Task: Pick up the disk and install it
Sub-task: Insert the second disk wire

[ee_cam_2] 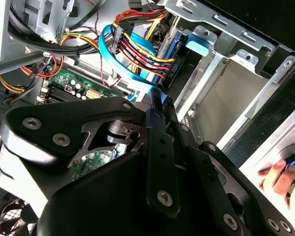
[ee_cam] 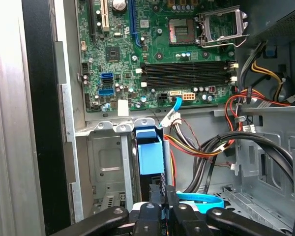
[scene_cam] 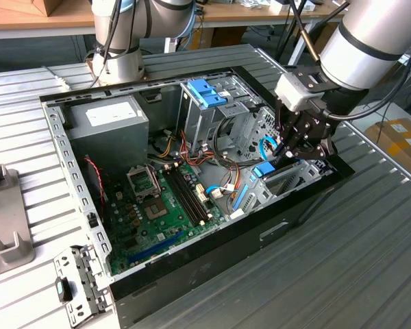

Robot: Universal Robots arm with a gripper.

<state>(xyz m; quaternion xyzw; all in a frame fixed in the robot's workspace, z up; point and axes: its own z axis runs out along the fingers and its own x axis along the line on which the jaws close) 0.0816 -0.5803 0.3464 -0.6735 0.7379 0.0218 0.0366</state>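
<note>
The disk (scene_cam: 263, 170) stands on edge in the metal drive bay (scene_cam: 296, 179) at the exterior view's right of the open computer case, its blue end tab toward the motherboard. Both wrist views show that tab on the disk (ee_cam: 151, 152) (ee_cam_2: 201, 45), seated between the bay's walls (ee_cam: 105, 162). My gripper (scene_cam: 285, 153) hangs right over the disk's other end. Its fingers are shut close together (ee_cam: 163, 195) (ee_cam_2: 160, 96), their tips at the disk's dark end. I cannot tell whether they touch it.
The motherboard (scene_cam: 157, 199) covers the case floor, with the power supply (scene_cam: 109, 120) behind it. A tall cage with a blue latch (scene_cam: 202, 92) and a cable bundle (ee_cam_2: 137, 49) crowd the bay. A person's hand (ee_cam_2: 278, 177) shows beyond the case wall. A loose bracket (scene_cam: 75, 281) lies outside.
</note>
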